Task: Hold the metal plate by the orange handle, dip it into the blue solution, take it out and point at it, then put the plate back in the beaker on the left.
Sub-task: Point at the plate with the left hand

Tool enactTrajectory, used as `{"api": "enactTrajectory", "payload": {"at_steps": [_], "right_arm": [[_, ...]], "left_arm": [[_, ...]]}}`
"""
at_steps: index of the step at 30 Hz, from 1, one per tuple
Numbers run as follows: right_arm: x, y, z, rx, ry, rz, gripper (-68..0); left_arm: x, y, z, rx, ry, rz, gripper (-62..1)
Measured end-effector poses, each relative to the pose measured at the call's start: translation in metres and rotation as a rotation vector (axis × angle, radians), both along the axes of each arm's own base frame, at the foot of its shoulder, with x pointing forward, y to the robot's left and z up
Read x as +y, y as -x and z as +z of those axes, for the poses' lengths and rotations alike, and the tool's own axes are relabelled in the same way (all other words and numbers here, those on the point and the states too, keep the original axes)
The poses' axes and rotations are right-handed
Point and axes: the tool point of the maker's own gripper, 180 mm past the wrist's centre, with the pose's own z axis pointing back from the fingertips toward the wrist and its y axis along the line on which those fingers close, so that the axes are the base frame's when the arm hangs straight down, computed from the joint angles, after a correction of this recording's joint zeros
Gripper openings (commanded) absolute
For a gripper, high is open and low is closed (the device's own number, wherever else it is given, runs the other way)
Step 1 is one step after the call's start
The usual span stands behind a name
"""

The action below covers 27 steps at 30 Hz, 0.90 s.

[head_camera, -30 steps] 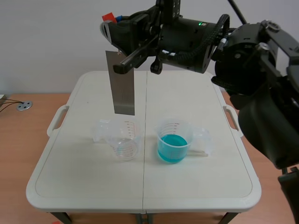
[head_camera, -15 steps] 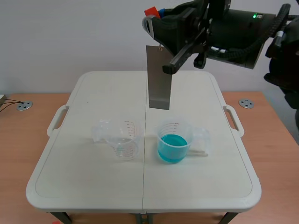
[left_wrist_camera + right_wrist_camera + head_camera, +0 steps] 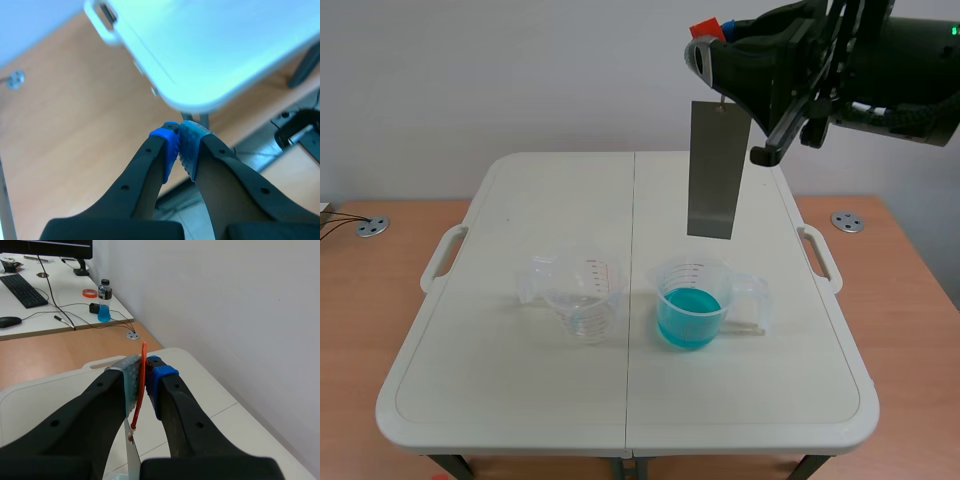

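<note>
Over the blue beaker (image 3: 690,292): the plate (image 3: 712,170) hangs upright in the air. Its lower edge is just above the rim and touches neither rim nor liquid.
Right tool (image 3: 145,371): raised high and clamped on the orange handle (image 3: 142,390), a thin strip pinched between its pads. The plate dangles from the strip's lower end.
Left tool (image 3: 179,145): pads pressed together with nothing between them. It hangs off past the table's corner, over the floor, and does not show in the scene view.
Solution (image 3: 688,318): blue, filling the lower part of its beaker.
Left beaker (image 3: 582,295): clear and seemingly near empty. It stands on the table (image 3: 520,400) near the blue one, with a gap between them.
Step in hand: bringing the plate into line for the dip, which has not begun.
Next move: the plate seems to sit toward the far right of the beaker's mouth, so it likely needs centring first. Then a slow, straight descent, since a loosely hung plate may swing, catch the rim and tip the light beaker.
</note>
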Motion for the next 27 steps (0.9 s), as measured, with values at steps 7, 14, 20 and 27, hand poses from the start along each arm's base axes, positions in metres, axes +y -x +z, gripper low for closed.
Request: {"api": "enactTrajectory", "payload": {"at_steps": [7,14,20,27], "right_arm": [[0.000,0.001,-0.002,0.008,-0.001,0.000,-66.4],[0.001,0.002,-0.005,0.019,-0.002,0.000,-66.4],[0.001,0.002,-0.006,0.020,-0.001,-0.001,-66.4],[0.001,0.002,-0.006,0.021,0.001,-0.001,-66.4]], "left_arm": [[-0.030,-0.050,0.036,-0.156,0.065,-0.092,-59.3],[-0.102,-0.072,0.030,-0.155,0.111,-0.346,-59.3],[-0.158,-0.093,0.030,-0.166,0.152,-0.487,-59.3],[-0.213,-0.128,0.033,-0.187,0.131,-0.558,-59.3]]}}
